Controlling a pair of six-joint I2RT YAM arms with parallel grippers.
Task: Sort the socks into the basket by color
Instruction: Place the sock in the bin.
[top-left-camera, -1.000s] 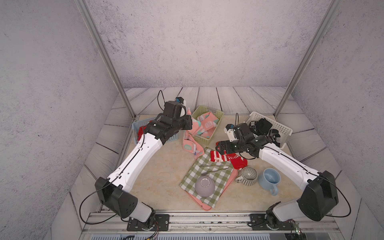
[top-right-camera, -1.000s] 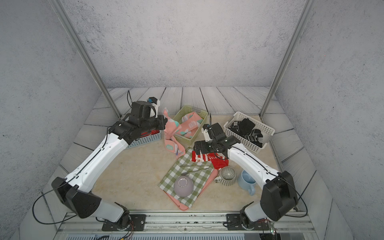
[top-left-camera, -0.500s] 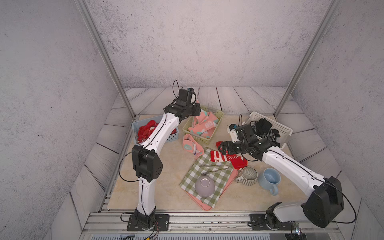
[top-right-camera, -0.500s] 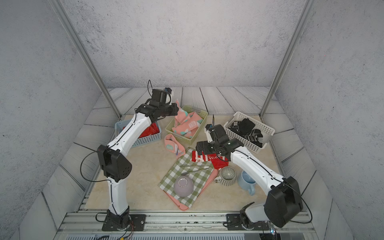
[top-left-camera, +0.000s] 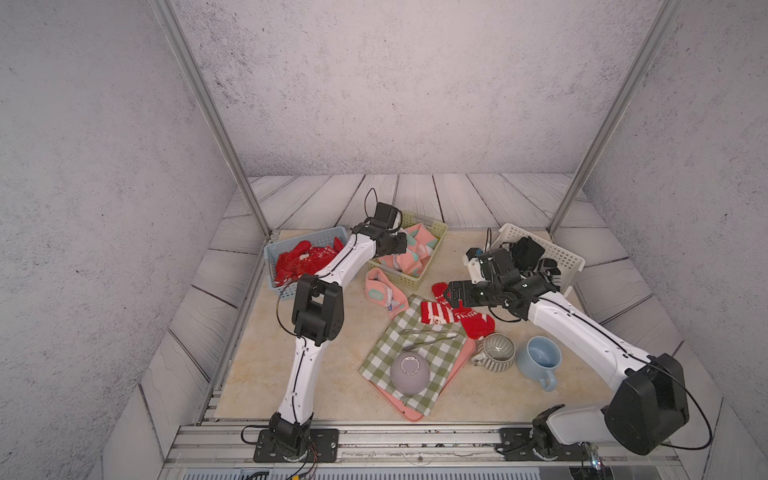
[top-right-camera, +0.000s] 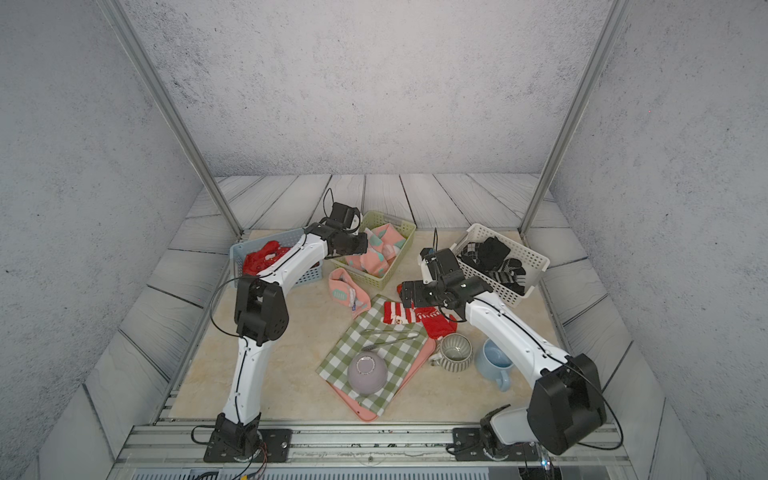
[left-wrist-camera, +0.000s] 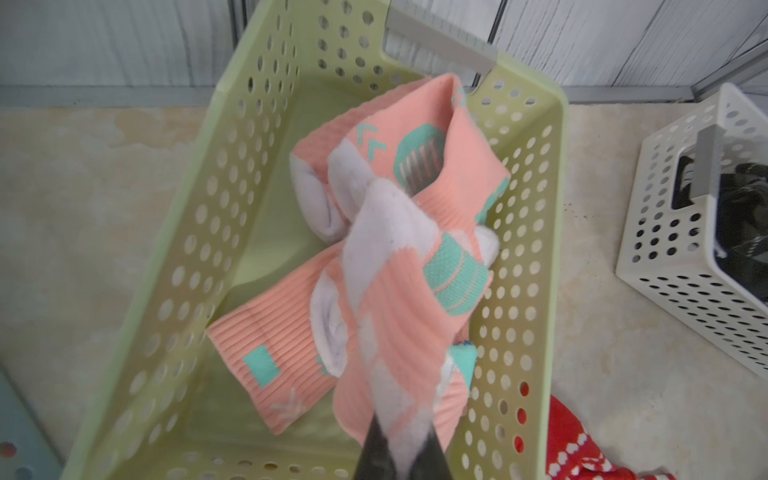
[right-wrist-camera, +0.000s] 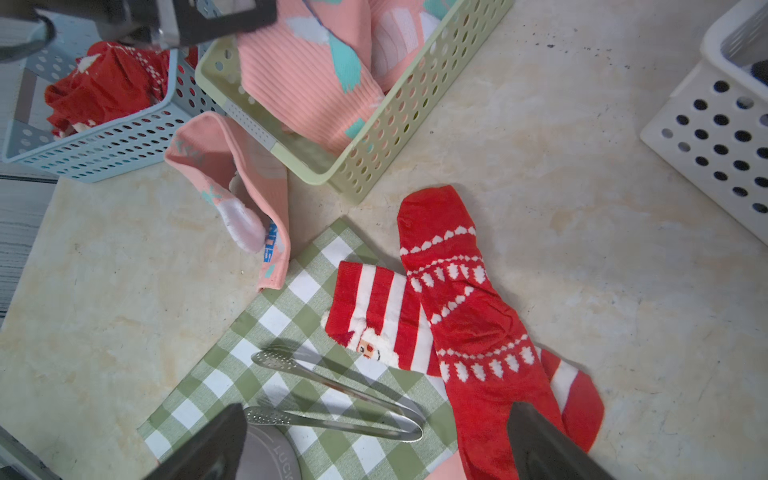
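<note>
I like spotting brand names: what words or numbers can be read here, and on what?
"LUC", then cut off: base of the upturned grey bowl.
Blue letters on the loose salmon-pink sock: partly readable, perhaps "SUN".
No other text shows.

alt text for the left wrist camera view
The left hand, shut on a salmon-pink sock with teal and white marks, holds it over a pale green perforated basket containing more pink socks. A white basket and a red sock lie beside it.
</note>
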